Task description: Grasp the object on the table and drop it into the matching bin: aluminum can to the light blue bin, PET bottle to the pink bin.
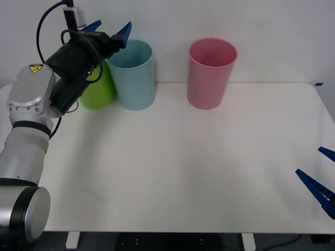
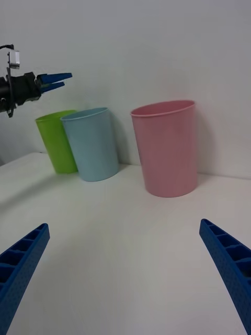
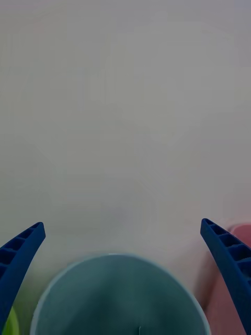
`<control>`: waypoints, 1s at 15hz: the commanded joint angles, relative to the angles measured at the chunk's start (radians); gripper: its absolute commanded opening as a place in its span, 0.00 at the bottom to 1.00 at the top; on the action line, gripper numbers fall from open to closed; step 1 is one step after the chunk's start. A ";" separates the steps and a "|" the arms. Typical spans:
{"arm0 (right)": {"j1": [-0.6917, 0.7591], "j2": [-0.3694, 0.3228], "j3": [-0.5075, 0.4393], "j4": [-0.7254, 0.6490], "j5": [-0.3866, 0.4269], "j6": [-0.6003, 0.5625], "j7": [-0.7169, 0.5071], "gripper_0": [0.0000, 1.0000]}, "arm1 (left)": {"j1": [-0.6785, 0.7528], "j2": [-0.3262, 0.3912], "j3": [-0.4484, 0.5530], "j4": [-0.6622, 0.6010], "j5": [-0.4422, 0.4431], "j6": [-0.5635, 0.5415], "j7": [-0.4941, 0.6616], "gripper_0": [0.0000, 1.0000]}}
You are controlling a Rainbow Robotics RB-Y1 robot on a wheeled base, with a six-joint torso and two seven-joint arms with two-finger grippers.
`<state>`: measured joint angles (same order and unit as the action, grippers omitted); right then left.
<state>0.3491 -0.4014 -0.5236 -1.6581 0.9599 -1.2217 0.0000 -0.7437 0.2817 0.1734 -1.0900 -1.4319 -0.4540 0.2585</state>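
Hovering above the rim of the light blue bin [image 1: 134,76], left gripper [image 1: 109,27] has its blue fingers [image 1: 123,31] spread wide apart, nothing between them, touching nothing. Left wrist view looks out toward the wall, with that bin's mouth [image 3: 117,293] at the bottom edge, both fingers [image 3: 18,256] out at the sides and well clear of the rim; can't tell whether the can is inside, the interior is dim and blurred. Lime green bin [image 1: 98,89] sits just beside the light blue one on its left, partly hidden by the left arm. Pink bin [image 1: 210,73] stands apart to the right, upright on the table [image 1: 183,172]. Right gripper [image 1: 320,178] is parked low near the table's right edge, fingers [image 2: 21,261] splayed, released, holding nothing. Right wrist view shows all three bins upright in a row near the wall, left gripper [image 2: 52,81] raised above them.
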 commanded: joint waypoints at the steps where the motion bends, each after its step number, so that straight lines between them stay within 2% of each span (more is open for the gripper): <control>1: 0.000 0.000 0.000 0.000 0.000 0.000 0.000 1.00 | 0.090 0.020 0.000 -0.088 0.056 -0.025 -0.018 1.00; 5: 0.000 0.000 0.000 0.000 0.000 0.000 0.000 1.00 | 0.227 0.054 0.017 -0.206 0.125 -0.088 -0.045 1.00; 15: 0.000 0.000 0.000 0.000 0.000 0.000 0.000 1.00 | 0.540 0.071 0.261 -0.442 0.139 -0.400 -0.062 1.00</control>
<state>0.3491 -0.4014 -0.5236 -1.6581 0.9599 -1.2217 0.0000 -0.2251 0.3528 0.4189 -1.5199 -1.2951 -0.8320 0.1964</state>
